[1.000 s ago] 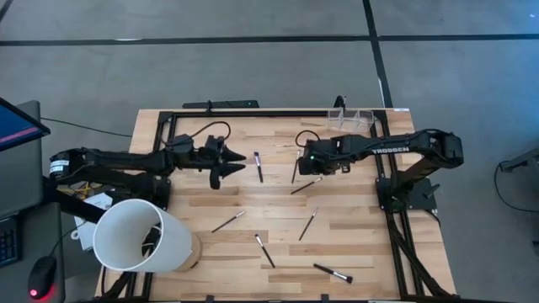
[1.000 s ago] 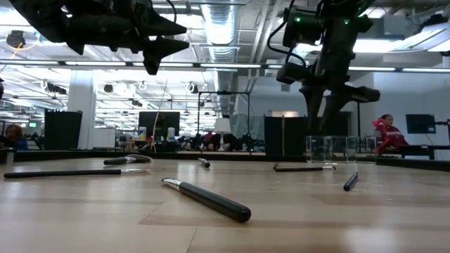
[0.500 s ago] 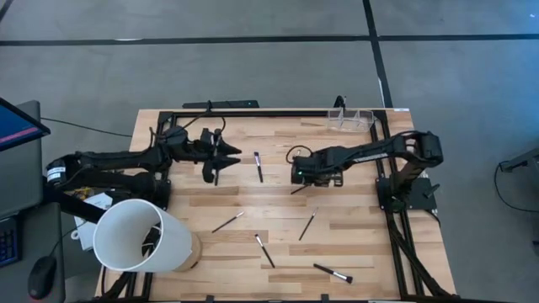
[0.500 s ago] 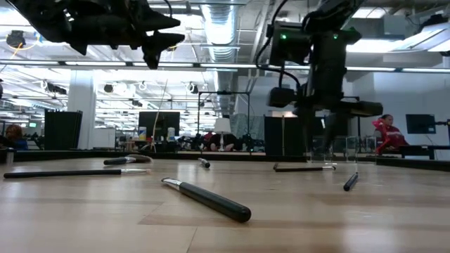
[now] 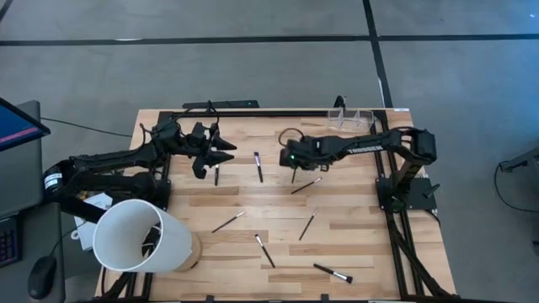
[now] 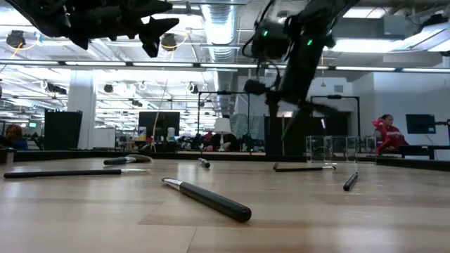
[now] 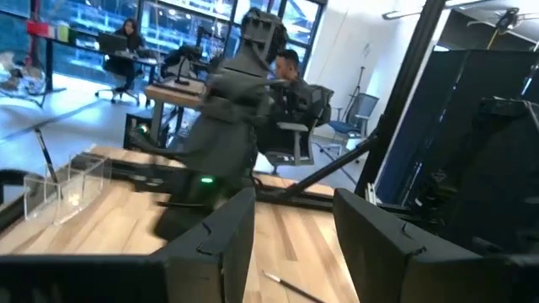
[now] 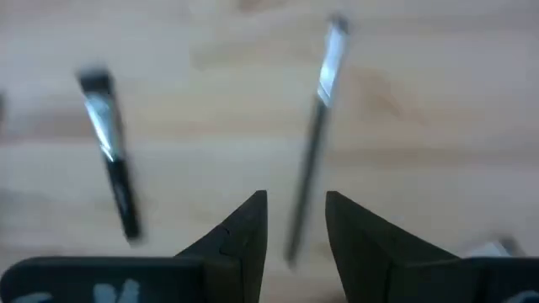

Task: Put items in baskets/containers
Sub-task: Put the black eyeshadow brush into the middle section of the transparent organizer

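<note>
brush [image 8: 310, 160] lower end hidden between right pincer [image 8: 296, 220] tips, white tub [image 5: 139, 236] fully in the high view

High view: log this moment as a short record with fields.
left hand: open, empty, raised over the table's far left
right hand: open, low over a brush, straddling its handle in the wrist view
other brushes: loose across the table, one at
holder: far right corner
tub: near left corner
</note>
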